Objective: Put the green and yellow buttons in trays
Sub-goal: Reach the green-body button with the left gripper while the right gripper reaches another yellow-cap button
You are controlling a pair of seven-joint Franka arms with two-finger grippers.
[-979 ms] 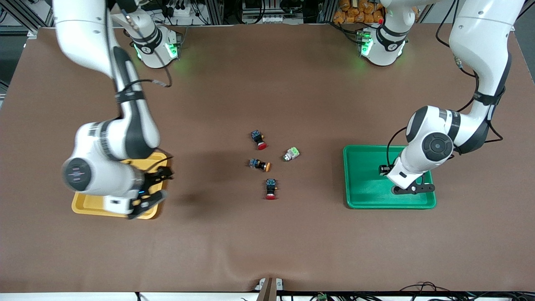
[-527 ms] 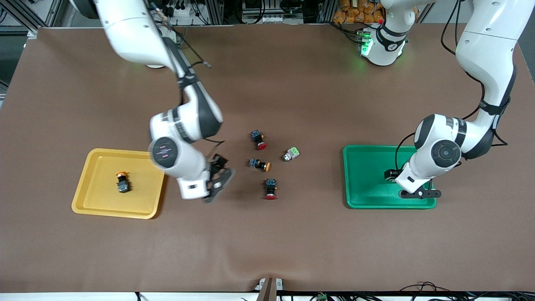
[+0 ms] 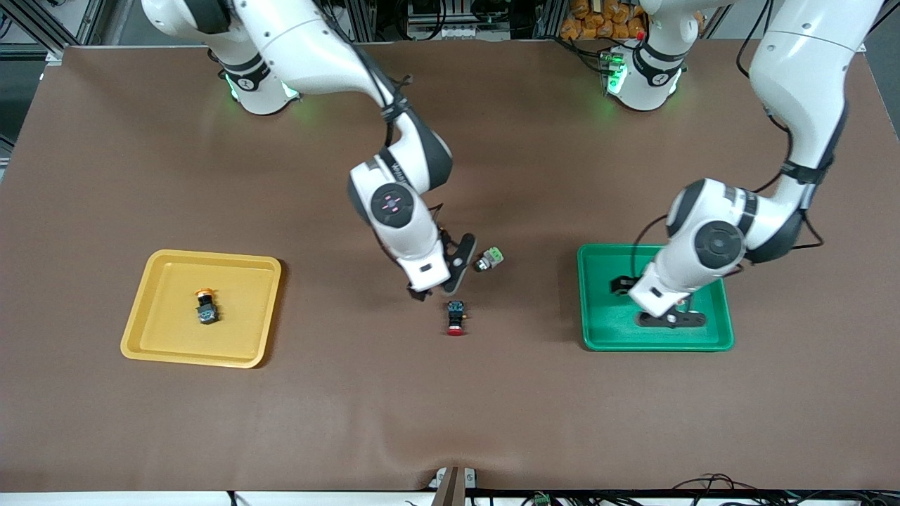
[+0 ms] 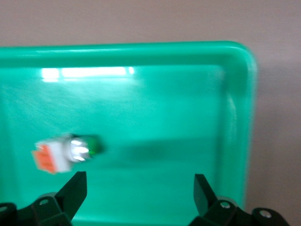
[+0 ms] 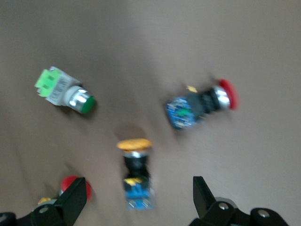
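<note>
The loose yellow-capped button (image 5: pixel 135 169) lies on the brown table (image 3: pixel 450 407) among 2 red-capped switches (image 5: pixel 201 104), with a green-capped button (image 3: pixel 489 259) beside them toward the left arm's end. The right gripper (image 3: pixel 441 274) hovers over this cluster, jaws wide and empty; to grasp well it should centre on the black-blue body and descend clear of the red switches. 1 yellow button (image 3: pixel 204 307) rests in the yellow tray (image 3: pixel 162 344), and 1 green button (image 4: pixel 66 153) lies in the green tray (image 3: pixel 598 330) under the open, empty left gripper (image 3: pixel 664 313).

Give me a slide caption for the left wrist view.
Open left gripper over the green tray, a green button lying inside.
</note>
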